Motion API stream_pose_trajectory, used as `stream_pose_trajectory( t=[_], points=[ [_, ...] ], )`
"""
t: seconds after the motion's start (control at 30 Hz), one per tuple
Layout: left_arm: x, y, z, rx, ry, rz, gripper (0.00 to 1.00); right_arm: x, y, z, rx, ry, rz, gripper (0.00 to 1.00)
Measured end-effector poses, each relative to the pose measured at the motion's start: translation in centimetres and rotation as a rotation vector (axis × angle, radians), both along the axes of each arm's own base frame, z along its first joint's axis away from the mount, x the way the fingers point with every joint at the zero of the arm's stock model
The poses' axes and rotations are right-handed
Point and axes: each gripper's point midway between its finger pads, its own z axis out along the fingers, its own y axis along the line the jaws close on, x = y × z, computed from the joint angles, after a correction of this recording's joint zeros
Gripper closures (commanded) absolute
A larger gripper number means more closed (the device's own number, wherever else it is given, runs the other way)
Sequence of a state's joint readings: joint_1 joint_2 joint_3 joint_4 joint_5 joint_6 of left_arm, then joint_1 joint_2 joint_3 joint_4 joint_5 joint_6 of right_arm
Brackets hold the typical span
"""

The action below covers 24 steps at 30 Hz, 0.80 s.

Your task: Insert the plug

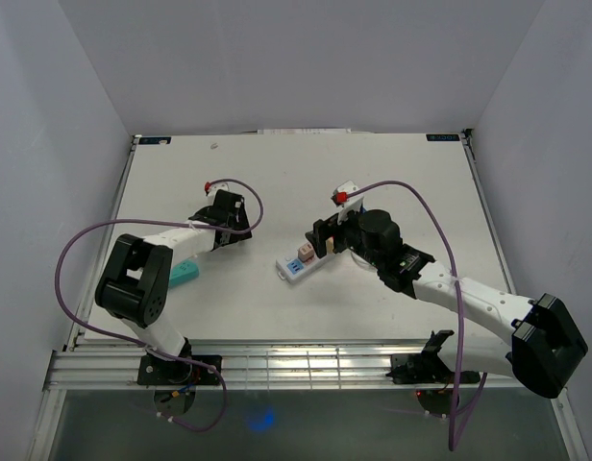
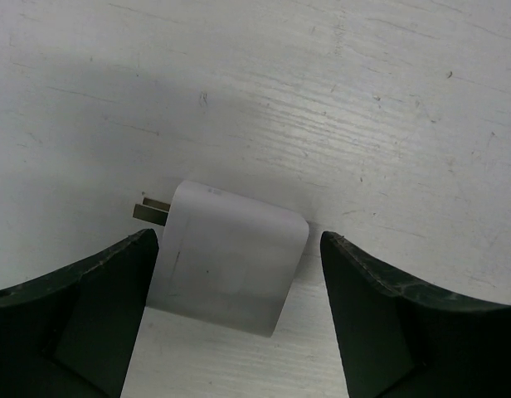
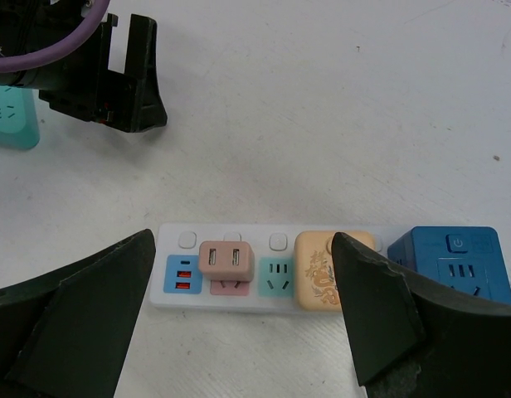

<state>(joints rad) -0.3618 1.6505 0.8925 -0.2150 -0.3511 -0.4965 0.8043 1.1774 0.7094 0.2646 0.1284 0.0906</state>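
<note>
Between the left gripper's (image 2: 239, 239) 2 dark fingers (image 2: 90, 315) lies the white plug (image 2: 226, 265), flat on the white table (image 2: 338, 99). Its 2 metal prongs (image 2: 149, 211) point out just ahead of one fingertip. The jaws stand wide. The plug's prong side meets that finger's edge, and a thin strip of table shows between its other side and the opposite finger.

Under the right gripper (image 3: 243, 240), also spread wide and gripping nothing, the white power strip (image 3: 239, 300) runs from finger to finger. Between these jaws it carries a blue USB block (image 3: 182, 275), a pink adapter (image 3: 225, 261) and a bare teal socket (image 3: 278, 276). A peach block (image 3: 318, 274) sits at one fingertip, and a blue cube (image 3: 455, 265) lies beyond that finger.
</note>
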Motion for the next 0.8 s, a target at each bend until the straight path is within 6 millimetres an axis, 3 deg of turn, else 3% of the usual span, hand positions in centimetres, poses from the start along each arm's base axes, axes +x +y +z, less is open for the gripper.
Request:
stream_pose_trajectory(
  t=[0.47,0.67,0.8],
  points=[
    [0.1,-1.5,0.2,-0.064,0.003,-0.045,0.60,0.2,0.0,-0.4,-0.002,0.015,-0.004,0.06],
    [-0.8,-4.3,1.2,-0.217,-0.026,-0.126,0.63,-0.2,0.4,-0.5,0.016,0.033,0.024,0.04],
    [-1.9,-6.7,3.7,-0.358,-0.103,-0.195,0.63,-1.0,1.1,-0.6,0.049,0.074,0.074,0.04]
  ],
)
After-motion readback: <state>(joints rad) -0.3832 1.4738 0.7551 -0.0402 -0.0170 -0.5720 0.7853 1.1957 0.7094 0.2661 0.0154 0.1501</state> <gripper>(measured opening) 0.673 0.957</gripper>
